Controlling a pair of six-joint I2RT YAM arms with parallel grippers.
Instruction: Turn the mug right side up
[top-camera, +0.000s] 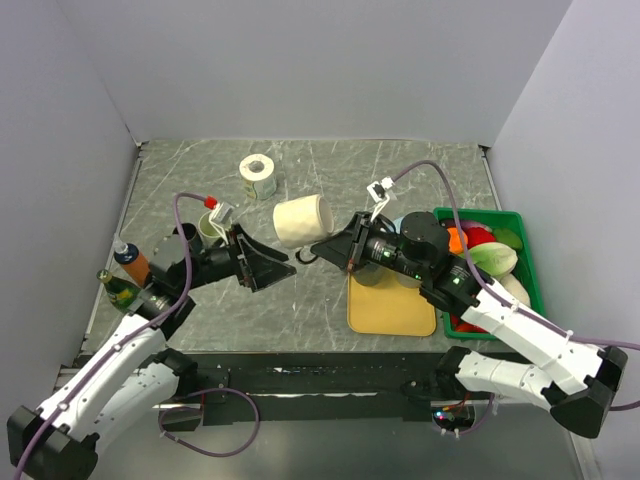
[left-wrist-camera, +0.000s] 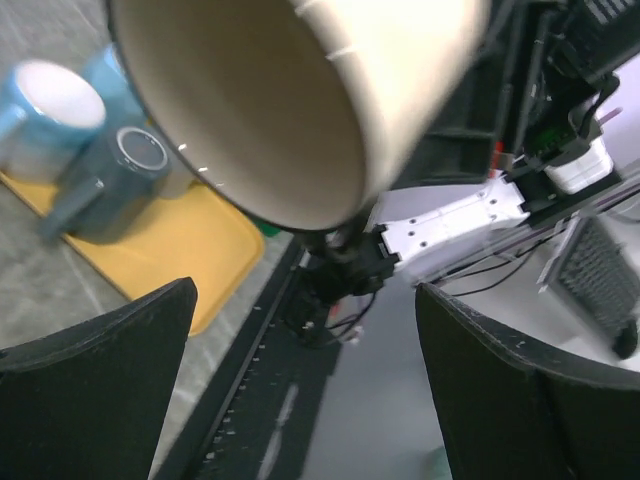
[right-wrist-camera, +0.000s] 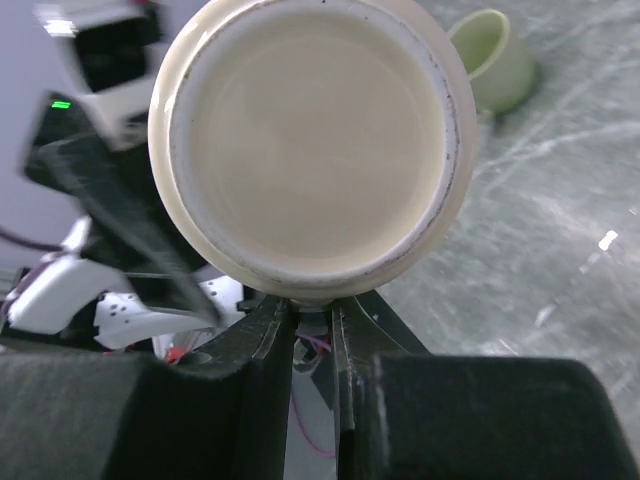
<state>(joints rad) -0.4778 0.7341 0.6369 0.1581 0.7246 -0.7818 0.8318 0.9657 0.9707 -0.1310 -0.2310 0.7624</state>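
cream mug (top-camera: 300, 221) sideways in right claw (top-camera: 315, 250)

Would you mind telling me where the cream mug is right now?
In the top view the cream mug is mid-table, tipped on its side, held by the right gripper, just nearer the arms than the tape roll.

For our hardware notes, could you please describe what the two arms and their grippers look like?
The left arm and right arm have white shells with black joints. The left gripper and right gripper have black wedge-shaped fingers. A purple cable runs along each arm.
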